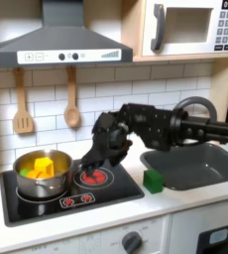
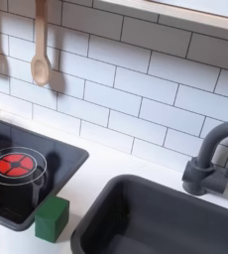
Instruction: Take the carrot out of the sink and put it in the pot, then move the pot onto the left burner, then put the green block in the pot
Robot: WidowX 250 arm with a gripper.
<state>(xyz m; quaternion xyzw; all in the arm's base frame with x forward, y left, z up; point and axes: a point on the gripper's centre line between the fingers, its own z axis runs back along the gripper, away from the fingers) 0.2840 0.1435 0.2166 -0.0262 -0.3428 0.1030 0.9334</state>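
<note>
Gripper: you see the gripper (image 1: 99,159) in the first exterior view, hanging low over the burner nearer the sink (image 1: 95,177). Its dark fingers blend into the arm, so you cannot tell how far apart they stand or whether they hold anything.
Pot: the pot (image 1: 44,176) stands on the left burner, at the first exterior view's left end of the stovetop (image 1: 71,201). In the second exterior view you see only a sliver of its steel wall at the left edge.
Carrot: the carrot (image 1: 32,171) shows as an orange shape inside the pot, against its left side in the first exterior view; its green tip is too blurred to confirm.
Yellow block: the yellow block (image 1: 45,166) also lies in the pot, just beside the carrot.
Green block: the green block (image 2: 53,218) sits on the white desk (image 2: 96,179) in both exterior views, between the stovetop's corner and the sink's rim, just beside the stovetop.
Sink: the sink (image 2: 136,193) lies at the second exterior view's lower right, with the faucet (image 2: 207,164) at its far rim.
Wall: two wooden utensils (image 1: 72,97) hang on the white tiles above the stovetop.
</note>
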